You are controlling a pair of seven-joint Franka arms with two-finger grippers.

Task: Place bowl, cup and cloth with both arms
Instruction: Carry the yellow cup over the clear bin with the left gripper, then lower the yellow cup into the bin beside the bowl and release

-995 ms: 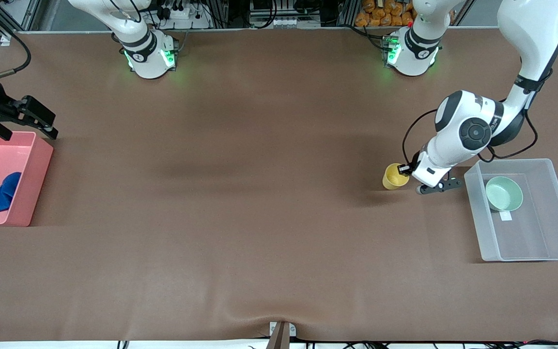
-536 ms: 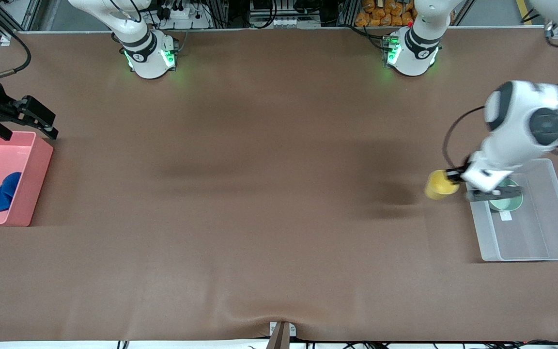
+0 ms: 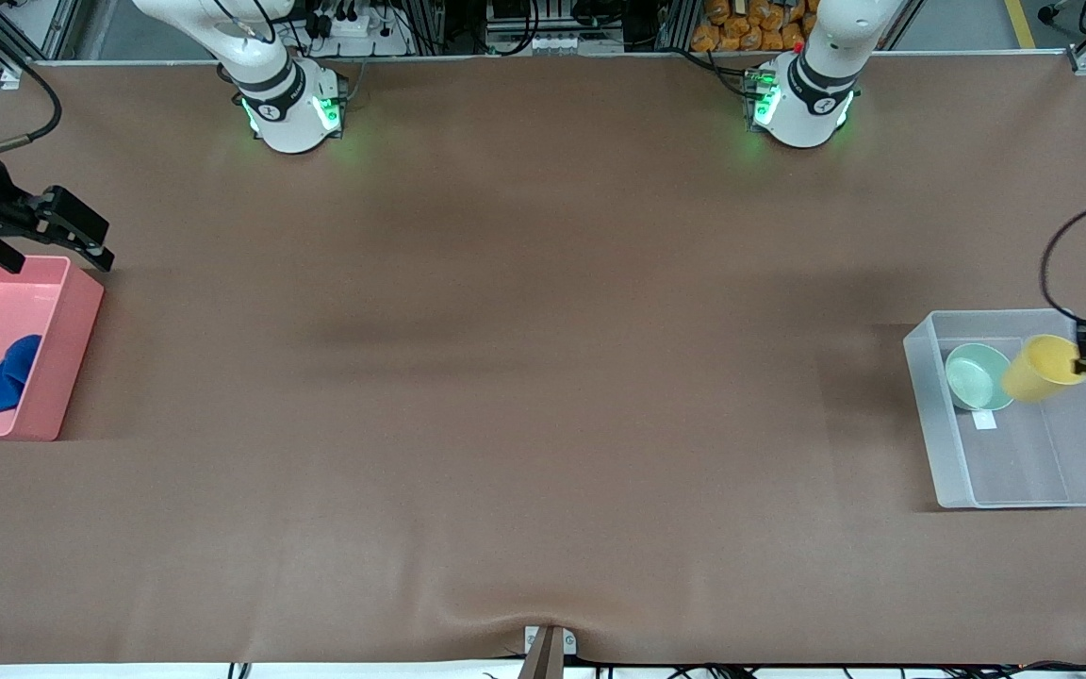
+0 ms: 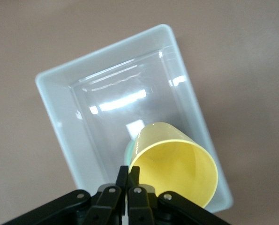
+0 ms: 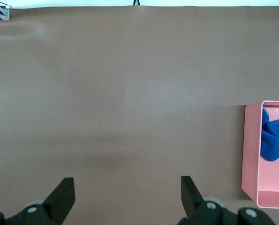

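The yellow cup (image 3: 1038, 369) hangs tilted over the clear bin (image 3: 1024, 490), with my left gripper (image 3: 1084, 356) shut on its rim. In the left wrist view the black fingertips (image 4: 124, 176) pinch the wall of the cup (image 4: 177, 165), its mouth facing the camera. The mint-green bowl (image 3: 975, 375) sits inside that bin, mostly hidden under the cup in the left wrist view (image 4: 129, 151). The blue cloth (image 3: 0, 378) lies in the pink bin (image 3: 72, 349). My right gripper (image 3: 41, 240) waits open over the table beside the pink bin's corner, holding nothing.
The clear bin (image 4: 59, 98) stands at the left arm's end of the table, the pink bin (image 5: 251, 154) with the cloth (image 5: 273, 139) at the right arm's end. Brown table mat (image 3: 524, 377) stretches between them. A small white label (image 3: 984, 421) lies in the clear bin.
My left gripper has lifted the cup off the table beside the clear bin and carried it over the bin, past the bowl. The right gripper has not moved.
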